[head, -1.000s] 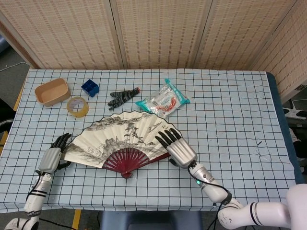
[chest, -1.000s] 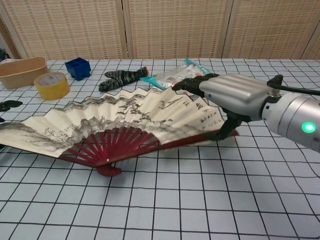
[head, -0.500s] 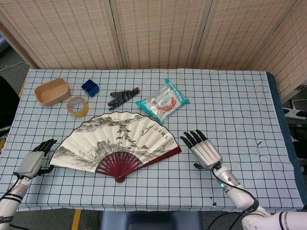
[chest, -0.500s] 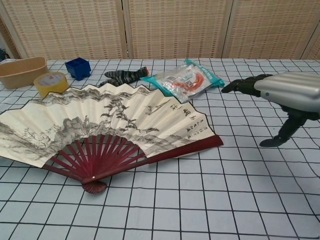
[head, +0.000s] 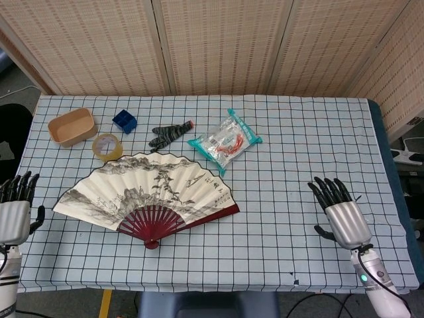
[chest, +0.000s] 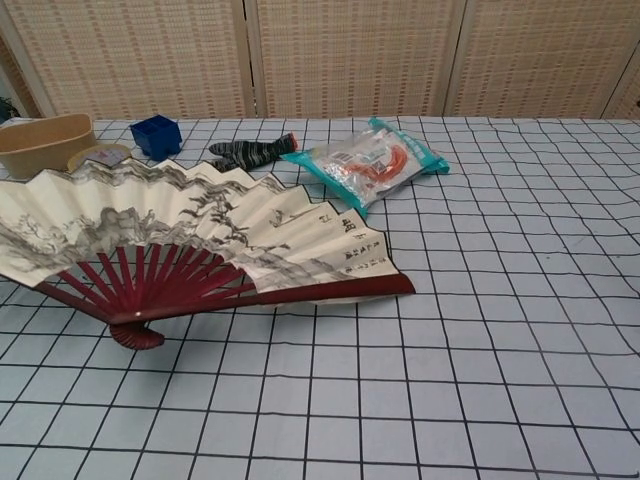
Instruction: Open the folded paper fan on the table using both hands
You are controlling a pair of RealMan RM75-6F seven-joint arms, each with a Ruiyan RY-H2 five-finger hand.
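The paper fan (head: pixel 147 194) lies spread open on the checked tablecloth, ink landscape on cream paper with dark red ribs meeting at a pivot (head: pixel 152 244). The chest view shows the fan (chest: pixel 200 240) at left centre, its right guard stick along the cloth. My left hand (head: pixel 14 211) hovers open at the table's left edge, apart from the fan. My right hand (head: pixel 342 213) is open near the front right, well clear of the fan. Neither hand shows in the chest view.
Behind the fan are a yellow tape roll (head: pixel 107 146), a tan bowl (head: pixel 71 126), a blue box (head: pixel 124 121), a dark striped cloth item (head: pixel 169 134) and a teal snack packet (head: pixel 224 141). A woven screen stands behind the table.
Both hands have let go and drawn outward, left to the left edge, right to the front right. The fan has slid left and lies flat and spread.
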